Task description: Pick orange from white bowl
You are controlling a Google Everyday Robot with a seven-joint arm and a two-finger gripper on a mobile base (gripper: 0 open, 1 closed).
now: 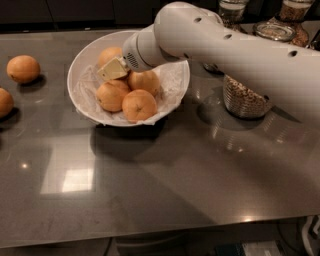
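The hand (113, 70) sits in the white bowl (80, 95); its grip I cannot tell; the neighbouring oranges (139, 104) may crowd the orange (108, 54) loose.

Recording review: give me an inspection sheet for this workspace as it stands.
Surface: glossy dark grey table, reflective.
Job's things: wide white paper-lined bowl holding four round oranges.
Clutter: two loose oranges at left; glass cereal jar at right, more jars behind.
Grippers: gripper inside the bowl, among the oranges.
Cables: nothing seen.
Surroundings: dark cabinet fronts behind.
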